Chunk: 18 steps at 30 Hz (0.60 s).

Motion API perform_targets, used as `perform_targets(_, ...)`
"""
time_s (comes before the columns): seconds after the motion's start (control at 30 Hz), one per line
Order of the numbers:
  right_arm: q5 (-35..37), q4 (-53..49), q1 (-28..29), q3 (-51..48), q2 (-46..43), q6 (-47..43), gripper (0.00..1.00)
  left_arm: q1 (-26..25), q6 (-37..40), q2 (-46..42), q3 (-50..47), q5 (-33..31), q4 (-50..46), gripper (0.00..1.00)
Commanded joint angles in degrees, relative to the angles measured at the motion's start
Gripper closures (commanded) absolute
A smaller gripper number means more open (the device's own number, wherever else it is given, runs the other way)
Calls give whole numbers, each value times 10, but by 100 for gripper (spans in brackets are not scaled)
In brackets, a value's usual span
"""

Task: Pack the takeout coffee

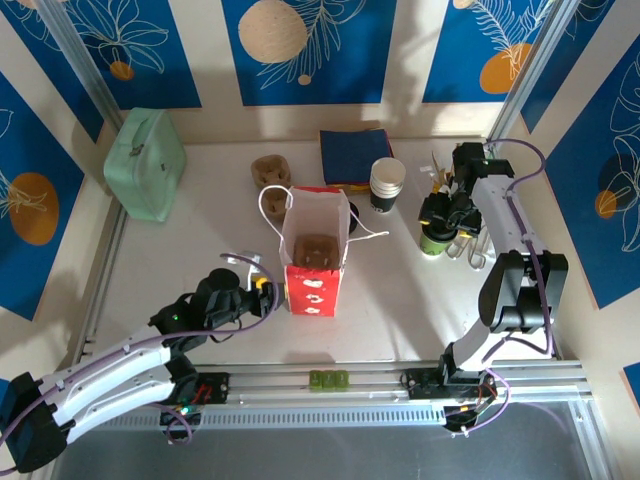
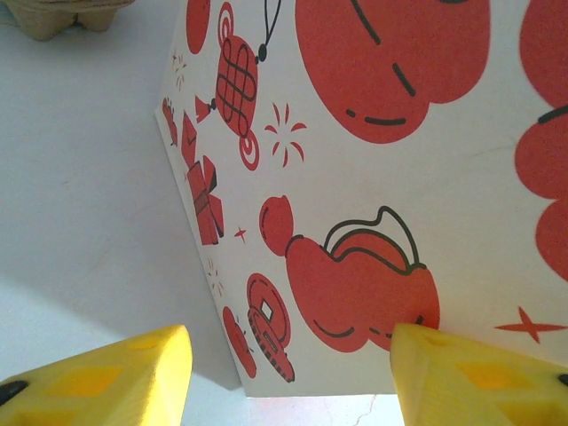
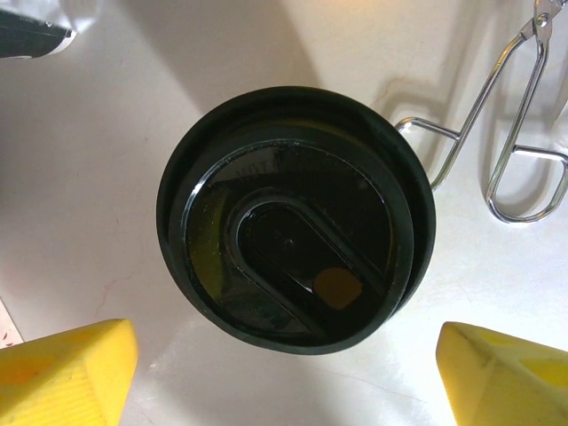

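Note:
The takeout coffee [image 3: 293, 217] stands on the table at the right, its black round lid seen from straight above. My right gripper [image 3: 284, 342] hovers over it, open, one yellow finger on each side and both clear of the lid. From above, the cup [image 1: 432, 243] sits just under that gripper [image 1: 441, 213]. My left gripper [image 1: 270, 290] is at the near left corner of the red-and-white paper bag [image 1: 312, 285]. It [image 2: 288, 342] is open around the bag's corner [image 2: 355, 177]; the right finger [image 2: 444, 364] touches the printed wall, the left one stands apart.
Wire tongs [image 1: 468, 250] lie right of the cup. A stack of paper cups [image 1: 387, 185] and navy napkins [image 1: 355, 155] are behind the bag, which holds a brown carrier [image 1: 318, 250]. A second carrier [image 1: 271, 172] and a green case [image 1: 145, 165] are at the back left.

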Motion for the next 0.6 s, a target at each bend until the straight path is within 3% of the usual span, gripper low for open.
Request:
perform_targets(0.0, -3, -19, 3, 18, 12, -9, 13, -4, 7, -7, -1, -11, -10, 39)
perform_targets(0.57, 6, -23, -6, 28, 44, -17, 20, -4, 3, -6, -3, -17, -11, 39)
